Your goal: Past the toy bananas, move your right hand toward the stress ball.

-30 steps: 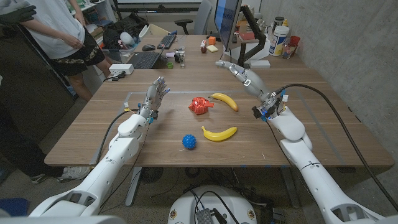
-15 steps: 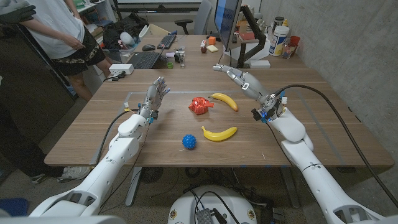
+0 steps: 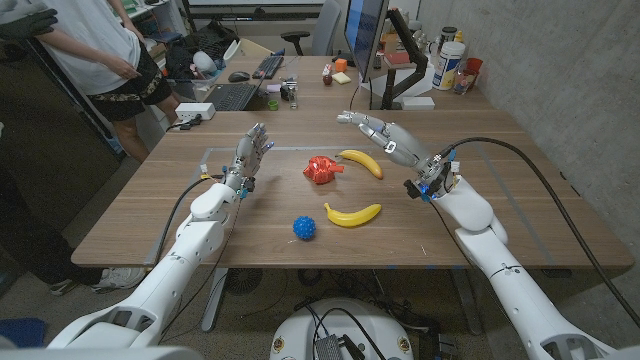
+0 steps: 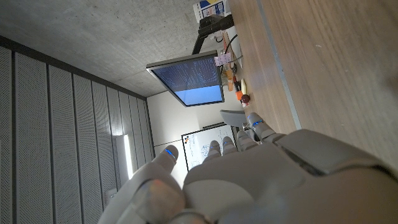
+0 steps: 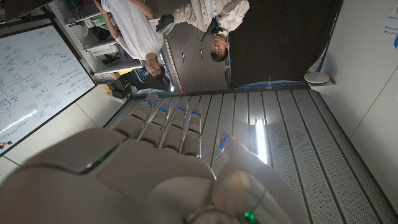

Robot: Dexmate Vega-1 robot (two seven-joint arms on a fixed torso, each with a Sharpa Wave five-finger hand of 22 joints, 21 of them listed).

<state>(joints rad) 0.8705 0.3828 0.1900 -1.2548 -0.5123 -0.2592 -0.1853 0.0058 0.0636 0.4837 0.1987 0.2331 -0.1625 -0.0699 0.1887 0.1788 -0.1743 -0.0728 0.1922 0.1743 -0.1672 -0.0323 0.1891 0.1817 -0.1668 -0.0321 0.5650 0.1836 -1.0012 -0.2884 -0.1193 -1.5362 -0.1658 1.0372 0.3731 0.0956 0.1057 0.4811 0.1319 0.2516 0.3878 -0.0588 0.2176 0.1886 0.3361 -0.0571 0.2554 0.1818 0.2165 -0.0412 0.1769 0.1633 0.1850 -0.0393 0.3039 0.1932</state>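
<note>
No text, label or number is legible. A whiteboard [image 5: 31,81] in the right wrist view carries blue handwriting and small sketches, too small to make out. The monitor [image 4: 186,78] in the left wrist view shows lines of on-screen text, too fine to read.

Your right hand [image 3: 375,128] hangs over the desk [image 3: 500,190] toward its far edge, fingers spread, nothing in it. Between it and the stress ball [image 3: 304,228] near the front edge lie two toy bananas [image 3: 360,161] and a red toy [image 3: 321,169]. Bare wood runs along the right edge.
</note>
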